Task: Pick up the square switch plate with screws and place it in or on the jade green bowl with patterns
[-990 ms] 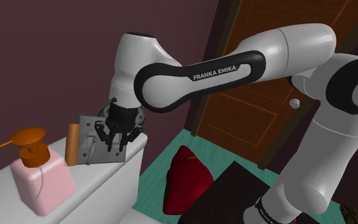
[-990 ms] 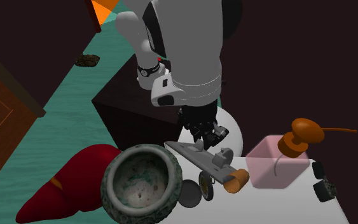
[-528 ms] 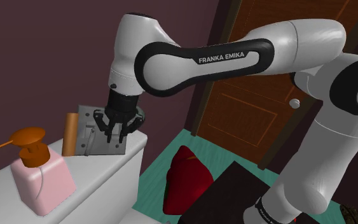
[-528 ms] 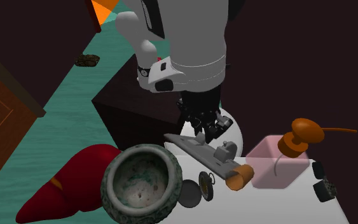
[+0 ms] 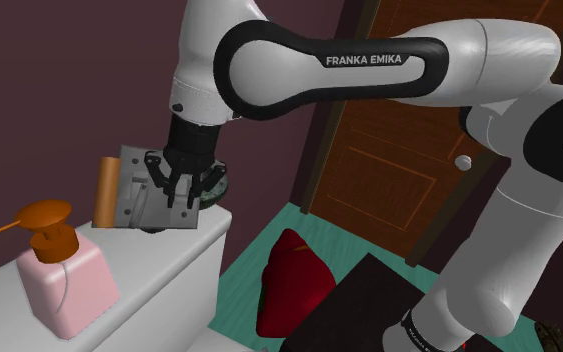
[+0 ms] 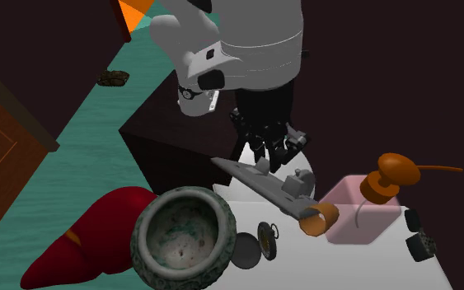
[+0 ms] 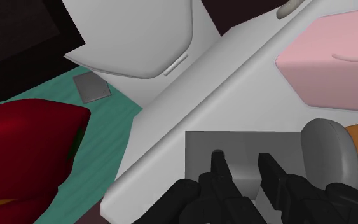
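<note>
The square grey switch plate (image 5: 135, 192) hangs tilted above the white top (image 5: 159, 270), with my gripper (image 5: 179, 195) shut on a raised part of its face. An orange cylinder (image 5: 105, 192) sticks to its far end. In the second exterior view the plate (image 6: 255, 180) is a slanted slab under the gripper (image 6: 269, 161), just above and behind the jade green patterned bowl (image 6: 180, 240), which stands upright and empty. In the wrist view the two fingers clasp the grey plate (image 7: 234, 146) at the gripper (image 7: 247, 168), with the white top (image 7: 190, 121) well below.
A pink soap dispenser (image 5: 64, 280) with an orange pump stands on the white top near the plate. A small round watch (image 6: 268, 237) lies beside the bowl. A red cushion (image 5: 289, 280) lies on the teal floor, and a brown door (image 5: 399, 150) stands behind the arm.
The arm has risen, lifting the plate off the white top. The plate and its orange cylinder now hang higher, still clasped by the fingers.
</note>
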Available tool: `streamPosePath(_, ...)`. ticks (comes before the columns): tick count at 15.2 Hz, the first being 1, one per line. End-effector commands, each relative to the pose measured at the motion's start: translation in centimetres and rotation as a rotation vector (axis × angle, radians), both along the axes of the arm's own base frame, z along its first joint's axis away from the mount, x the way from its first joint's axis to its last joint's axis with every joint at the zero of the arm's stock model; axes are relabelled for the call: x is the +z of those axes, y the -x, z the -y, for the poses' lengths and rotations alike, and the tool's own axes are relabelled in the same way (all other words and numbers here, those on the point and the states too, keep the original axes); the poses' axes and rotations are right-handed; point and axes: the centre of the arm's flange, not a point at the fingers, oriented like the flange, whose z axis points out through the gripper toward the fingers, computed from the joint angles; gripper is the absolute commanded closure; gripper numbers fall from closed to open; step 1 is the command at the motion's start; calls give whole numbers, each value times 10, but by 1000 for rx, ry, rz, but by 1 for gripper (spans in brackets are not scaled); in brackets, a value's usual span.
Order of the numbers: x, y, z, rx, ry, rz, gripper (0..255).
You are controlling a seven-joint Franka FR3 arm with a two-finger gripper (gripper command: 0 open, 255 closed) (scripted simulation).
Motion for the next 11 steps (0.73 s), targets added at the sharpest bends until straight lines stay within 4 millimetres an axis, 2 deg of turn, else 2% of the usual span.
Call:
streamPosePath(1,10,0,0,0,0,0,255)
streamPosePath(11,63,0,0,0,0,0,255)
